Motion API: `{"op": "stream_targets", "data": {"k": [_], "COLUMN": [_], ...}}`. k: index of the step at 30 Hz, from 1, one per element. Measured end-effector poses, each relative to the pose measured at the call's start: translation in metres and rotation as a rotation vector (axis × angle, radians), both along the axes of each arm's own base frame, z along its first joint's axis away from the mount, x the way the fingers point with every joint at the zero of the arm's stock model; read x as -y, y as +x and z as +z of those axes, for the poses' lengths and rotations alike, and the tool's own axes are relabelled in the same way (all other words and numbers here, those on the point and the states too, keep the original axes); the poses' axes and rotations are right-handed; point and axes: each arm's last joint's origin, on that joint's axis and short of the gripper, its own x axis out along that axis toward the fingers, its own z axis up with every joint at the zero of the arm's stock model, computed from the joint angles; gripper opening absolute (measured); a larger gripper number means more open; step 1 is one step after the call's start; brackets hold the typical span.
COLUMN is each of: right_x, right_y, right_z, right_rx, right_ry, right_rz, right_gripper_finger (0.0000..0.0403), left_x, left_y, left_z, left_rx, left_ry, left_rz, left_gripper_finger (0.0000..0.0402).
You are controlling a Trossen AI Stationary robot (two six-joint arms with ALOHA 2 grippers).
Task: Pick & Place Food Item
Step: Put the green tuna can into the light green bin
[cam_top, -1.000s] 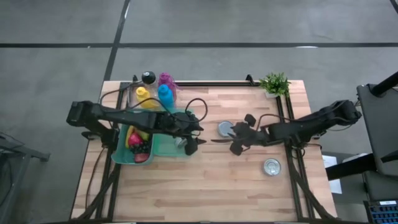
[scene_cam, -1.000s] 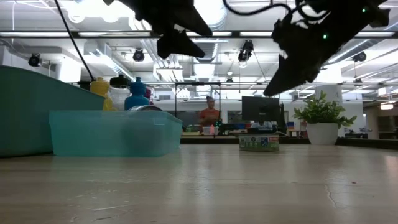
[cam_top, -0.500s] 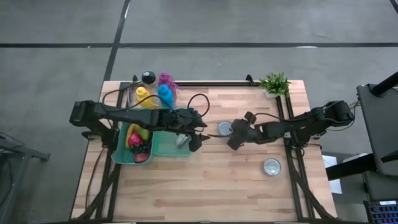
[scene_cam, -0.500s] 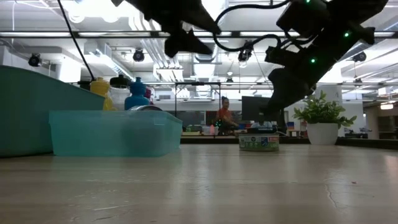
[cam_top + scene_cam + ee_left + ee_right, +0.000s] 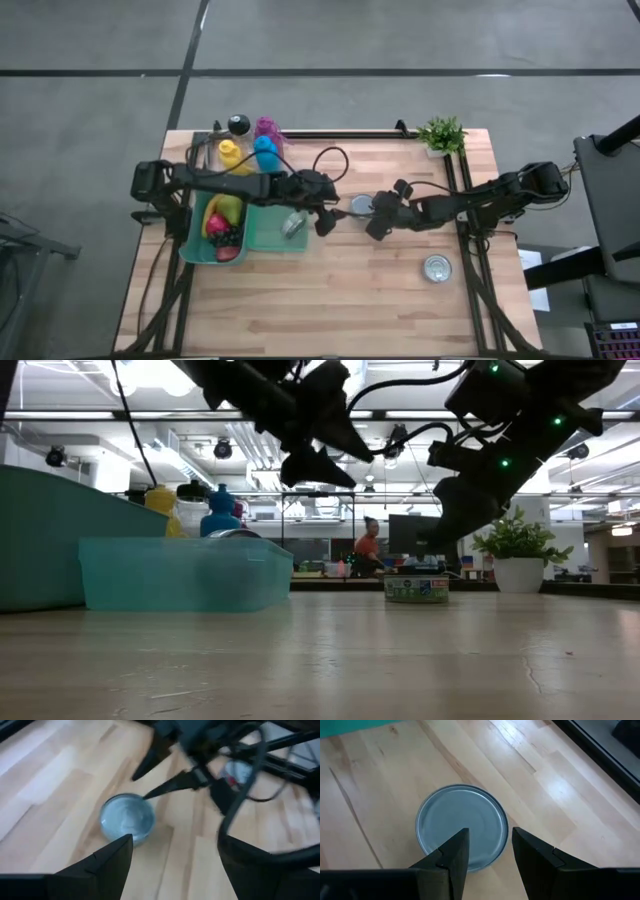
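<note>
A flat round food can (image 5: 360,205) stands on its base on the wooden table between my two grippers; it also shows in the low view (image 5: 415,588). My left gripper (image 5: 328,212) hangs open above the table just left of the can (image 5: 127,817), well clear of it (image 5: 315,460). My right gripper (image 5: 373,222) comes from the right and slants down over the can (image 5: 462,827). Its fingers are drawn close together with nothing between them, and it stays above the can's top (image 5: 445,530).
A teal bin (image 5: 262,240) at the left holds fruit (image 5: 222,225), and a shallower teal tray beside it holds a grey can (image 5: 293,225). Coloured bottles (image 5: 248,150) stand behind it, and a potted plant (image 5: 441,134) at the far right corner. Another can (image 5: 437,268) sits near the right edge.
My left gripper has moved from over the tray's right end toward the table's right, toward the can, and has sunk a little, staying open. My right gripper has sunk and tipped further down over the can, then kept almost still. The can has not moved.
</note>
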Motion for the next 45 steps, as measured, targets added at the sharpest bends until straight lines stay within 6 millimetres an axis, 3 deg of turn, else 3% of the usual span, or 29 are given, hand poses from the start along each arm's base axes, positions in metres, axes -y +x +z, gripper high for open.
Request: {"op": "stream_targets", "data": {"k": [9, 16, 21, 26, 34, 45], "right_x": [0.0, 0.0, 0.0, -0.002, 0.001, 0.007], "right_y": [-0.001, -0.004, -0.007, -0.007, -0.036, -0.079], "right_z": [-0.003, -0.006, -0.009, 0.008, 0.025, -0.006], "right_rx": [-0.009, -0.015, 0.011, 0.131, 0.234, 0.387], "right_ry": [-0.001, 0.0, 0.026, 0.007, 0.024, 0.137], "right_rz": [0.0, -0.003, -0.038, 0.013, 0.04, 0.001], "right_gripper_finger": [0.0147, 0.0147, 0.0147, 0.0147, 0.0147, 0.0147], "left_x": [-0.024, -0.025, -0.033, -0.041, -0.045, -0.048], "left_y": [-0.003, 0.012, 0.021, 0.024, 0.024, 0.027], "left_z": [-0.009, -0.045, -0.055, -0.06, -0.055, -0.055], "left_rx": [-0.028, -0.082, -0.094, -0.103, -0.09, -0.079], "left_ry": [0.001, -0.086, -0.096, -0.099, -0.101, -0.06], "left_rz": [0.062, -0.019, -0.012, 0.006, 0.019, -0.006], "left_gripper_finger": [0.0296, 0.0296, 0.0296, 0.0296, 0.0296, 0.0296]}}
